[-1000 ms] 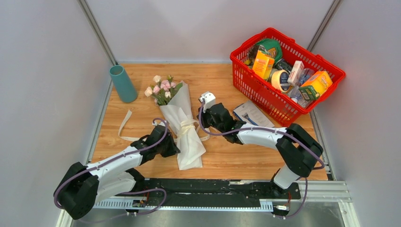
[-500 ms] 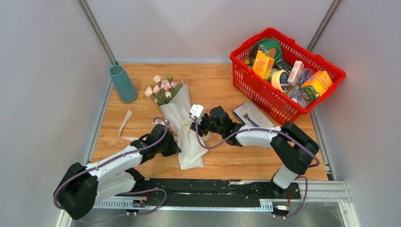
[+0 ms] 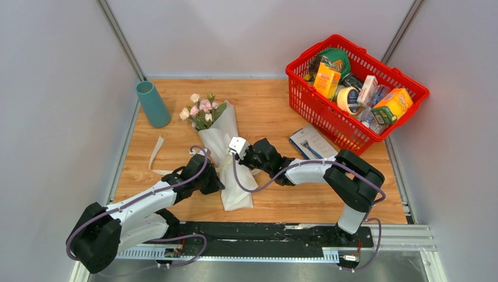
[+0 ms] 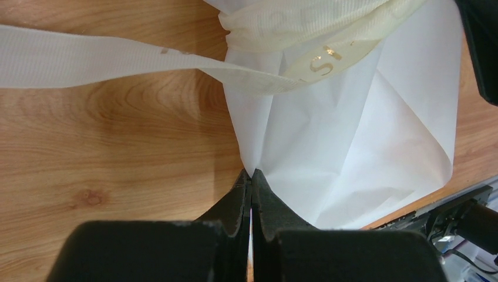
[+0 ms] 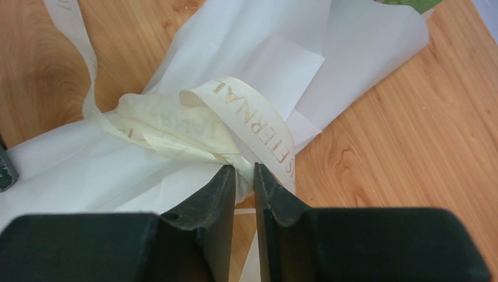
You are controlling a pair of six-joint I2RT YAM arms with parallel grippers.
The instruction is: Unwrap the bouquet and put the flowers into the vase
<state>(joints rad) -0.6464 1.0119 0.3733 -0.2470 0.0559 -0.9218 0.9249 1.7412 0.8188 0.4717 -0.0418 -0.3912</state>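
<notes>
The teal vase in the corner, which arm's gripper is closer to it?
Left. The left gripper sits at the bouquet's wrapped lower edge, on the vase's side of the table. The right gripper is at the ribbon, slightly farther away.

Teal vase, pink-and-cream flowers in white paper — cream ribbon gold-lettered — red basket.

Overhead camera high behind the arm bases, facing down the table, both wrist cameras close and low, sharing the bouquet wrap and ribbon.
</notes>
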